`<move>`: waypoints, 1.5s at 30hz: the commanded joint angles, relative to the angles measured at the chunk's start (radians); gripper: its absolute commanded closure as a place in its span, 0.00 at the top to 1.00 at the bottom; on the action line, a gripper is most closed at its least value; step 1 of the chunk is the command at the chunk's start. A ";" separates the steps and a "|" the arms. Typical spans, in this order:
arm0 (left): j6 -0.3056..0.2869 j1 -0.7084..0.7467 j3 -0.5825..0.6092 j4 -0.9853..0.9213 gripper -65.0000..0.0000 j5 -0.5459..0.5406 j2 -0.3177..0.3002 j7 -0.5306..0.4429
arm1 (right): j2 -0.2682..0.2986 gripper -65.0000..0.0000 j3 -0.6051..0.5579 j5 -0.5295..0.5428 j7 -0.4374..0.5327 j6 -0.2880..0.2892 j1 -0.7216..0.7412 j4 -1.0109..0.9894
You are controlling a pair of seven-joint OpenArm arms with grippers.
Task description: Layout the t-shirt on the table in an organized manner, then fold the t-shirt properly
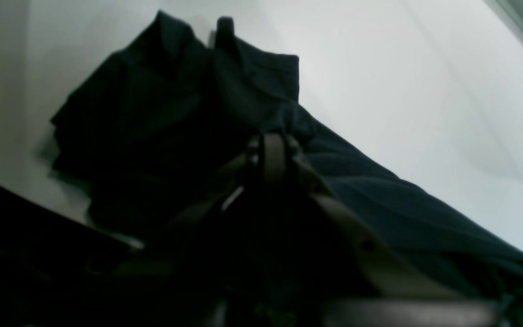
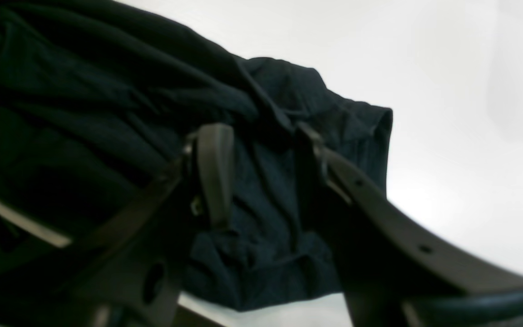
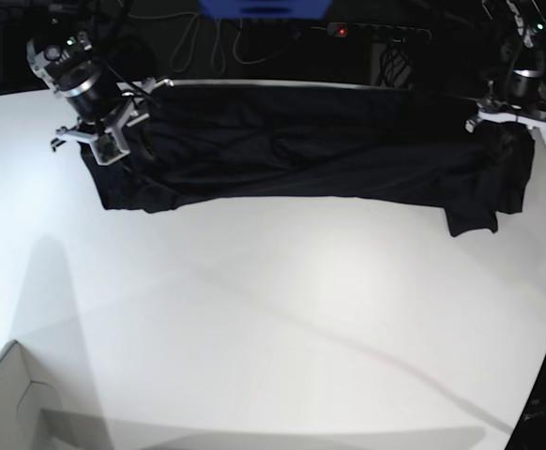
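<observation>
The shirt is stretching along the table's far edge. The left gripper is clenching a fold of it. The right gripper is standing parted around bunched cloth, seemingly not pinching it.

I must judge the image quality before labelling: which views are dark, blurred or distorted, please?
Left wrist view: dim and soft, the left gripper nearly a silhouette against the t-shirt. Right wrist view: the fingers blurred, the table overexposed. Base view: wide-angle bending at the table's edges, soft shadows on the white surface, black cloth lacking detail.
</observation>
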 commanded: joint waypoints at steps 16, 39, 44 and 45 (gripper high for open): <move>-0.032 0.037 -0.007 -0.115 0.14 -0.052 -0.017 0.009 | -0.011 0.35 0.003 0.013 0.026 -0.001 -0.003 0.015; -0.391 -0.303 -0.333 -0.035 0.36 -0.044 -0.073 0.203 | -0.014 0.44 0.004 0.011 0.026 -0.001 0.001 0.015; -0.391 -0.380 -0.311 -0.121 0.36 -0.024 -0.124 0.203 | 0.012 0.49 -0.045 0.010 0.026 -0.001 0.040 -0.023; -0.391 -0.392 -0.311 -0.131 0.36 -0.003 -0.129 0.203 | 0.029 0.49 -0.060 0.010 0.026 -0.001 0.060 -0.046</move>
